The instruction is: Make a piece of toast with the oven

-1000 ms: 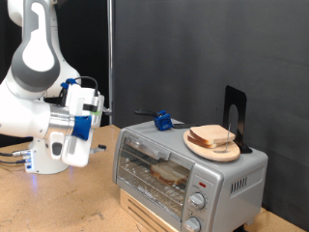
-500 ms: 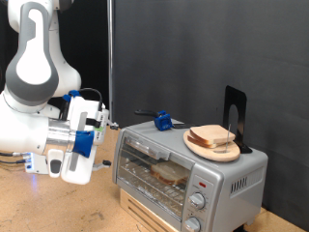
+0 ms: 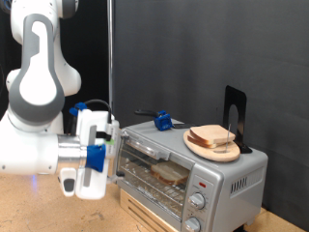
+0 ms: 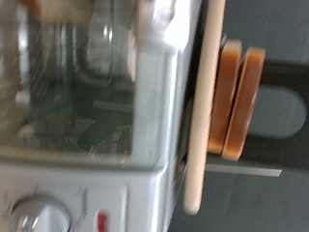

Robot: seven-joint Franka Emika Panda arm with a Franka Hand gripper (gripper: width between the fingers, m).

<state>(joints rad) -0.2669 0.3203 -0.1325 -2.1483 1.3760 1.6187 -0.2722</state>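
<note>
The silver-grey oven (image 3: 208, 174) stands at the exterior view's right with its glass door shut. A single slice of toast (image 3: 170, 173) lies on the rack inside and shows through the glass. My gripper (image 3: 111, 153) hangs just off the oven's left front corner, level with the door. In the wrist view the glass door (image 4: 77, 97) and a round knob (image 4: 34, 215) fill the picture's left half, all blurred. My fingertips are apart, out of that view.
A wooden plate (image 3: 198, 147) with stacked bread slices (image 3: 214, 136) sits on the oven's top; it also shows in the wrist view (image 4: 203, 116). A blue object (image 3: 162, 122) and a black metal stand (image 3: 235, 114) are behind it. The oven rests on a wooden box (image 3: 145, 208).
My arm has swung down and towards the exterior view's right, and brought the gripper from just left of the oven to its left front corner. The oven, plate and bread have not moved.
</note>
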